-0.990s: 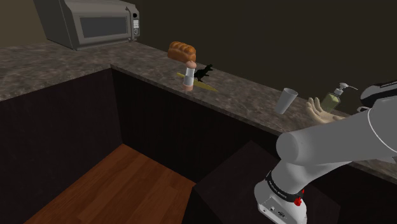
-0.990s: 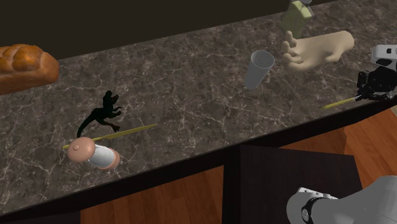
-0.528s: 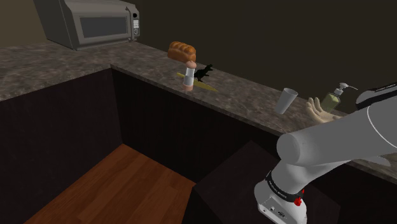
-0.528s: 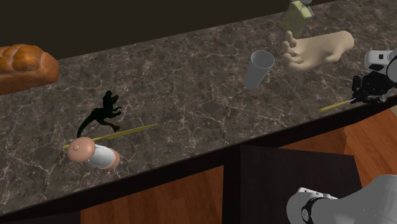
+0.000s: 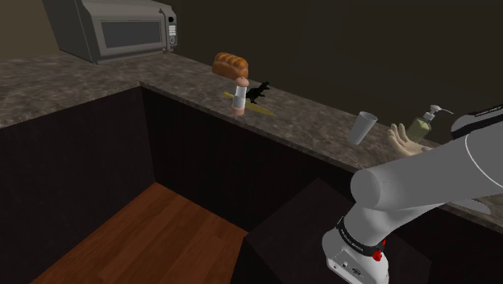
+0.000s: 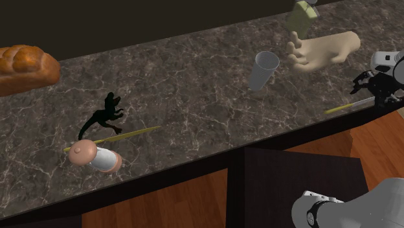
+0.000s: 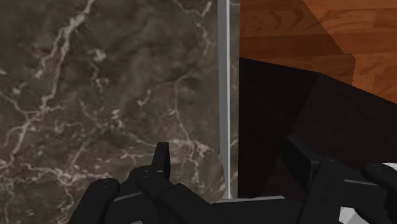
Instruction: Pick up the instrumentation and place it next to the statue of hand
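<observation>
The thin yellow stick point(image 6: 340, 107) lies flat at the counter's front edge, a short way in front of the pale hand statue point(image 6: 324, 50). My black gripper point(image 6: 376, 92) stands over the stick's end at the second exterior view's right, open. In the wrist view the stick point(image 7: 222, 95) looks pale grey. It runs along the counter's edge between my spread fingers point(image 7: 162, 159), which do not touch it. In the shoulder view the hand statue point(image 5: 407, 142) sits just behind my white arm.
A grey cup point(image 6: 264, 70) and a green soap bottle point(image 6: 301, 16) stand beside the statue. Further along are a black dinosaur figure point(image 6: 103, 116), a second yellow stick point(image 6: 123, 135), a pink-and-white cylinder point(image 6: 96, 157) and a bread loaf point(image 6: 22, 68). A microwave point(image 5: 121, 28) sits on the other counter.
The gripper lowered the stick a little toward the counter's edge, then opened. The stick now lies free on the counter.
</observation>
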